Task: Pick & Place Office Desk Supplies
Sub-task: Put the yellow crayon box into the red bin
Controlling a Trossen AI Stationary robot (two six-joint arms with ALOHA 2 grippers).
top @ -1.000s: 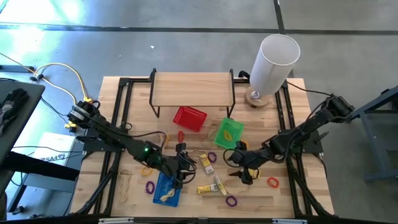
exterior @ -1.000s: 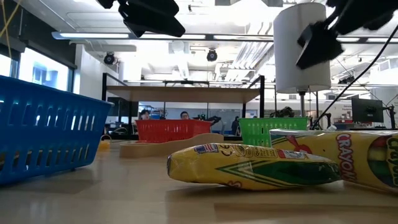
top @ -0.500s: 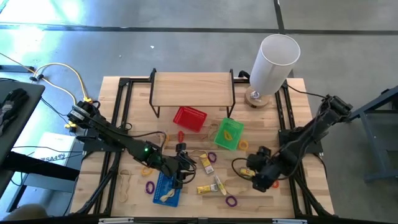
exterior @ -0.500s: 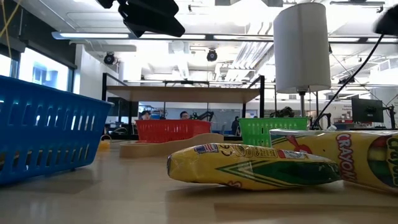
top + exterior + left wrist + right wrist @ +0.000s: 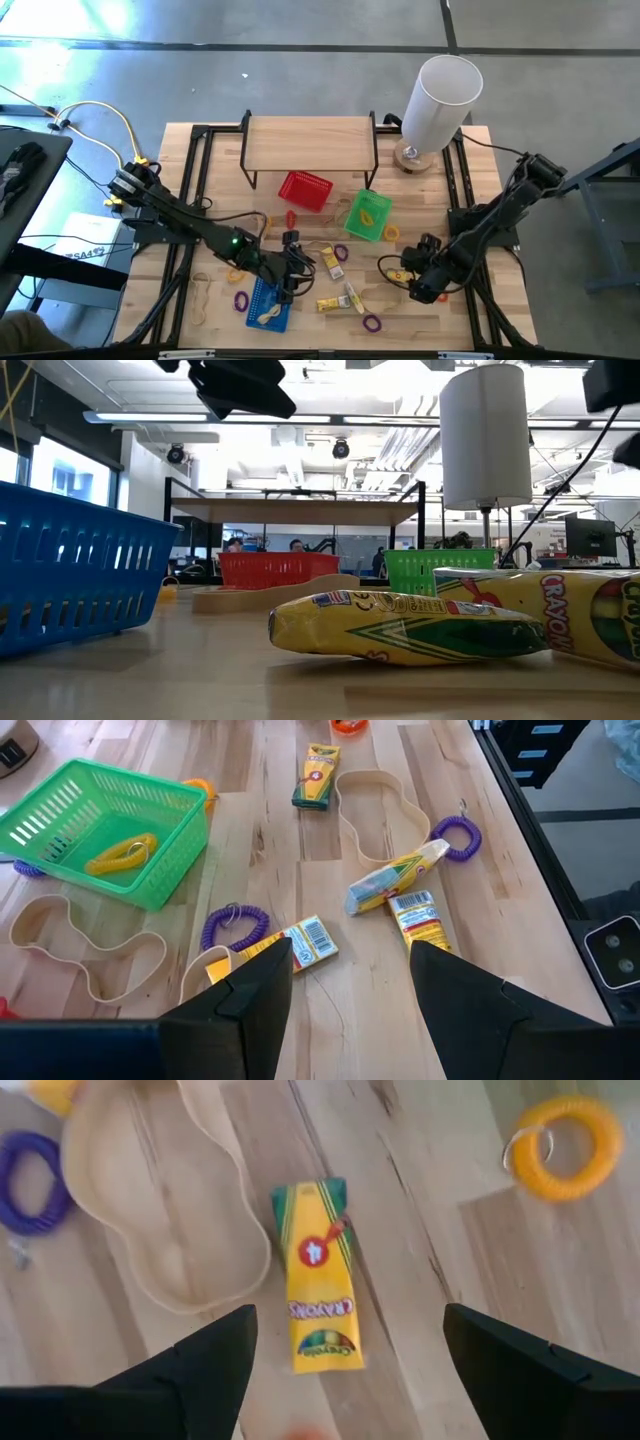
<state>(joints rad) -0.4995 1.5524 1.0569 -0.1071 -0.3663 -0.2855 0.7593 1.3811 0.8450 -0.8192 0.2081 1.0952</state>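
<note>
1. My right gripper [image 5: 345,1355] hangs with jaws spread wide, empty, right over a small yellow crayon box [image 5: 320,1275] at about 4 o'clock on the table [image 5: 430,200].
2. My left gripper [image 5: 350,985] sits jaws apart, empty, above the blue basket [image 5: 266,303] around 7 o'clock.
3. Purple and orange loops, tan bands lie scattered around.

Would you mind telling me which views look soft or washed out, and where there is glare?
Right wrist view: motion-soft, the crayon box fairly sharp. Low view: bright ceiling lights behind, near crayon packet sharp, blue basket slightly soft. High view: pale glare on the floor at top left. Left wrist view: crisp, evenly lit.
</note>
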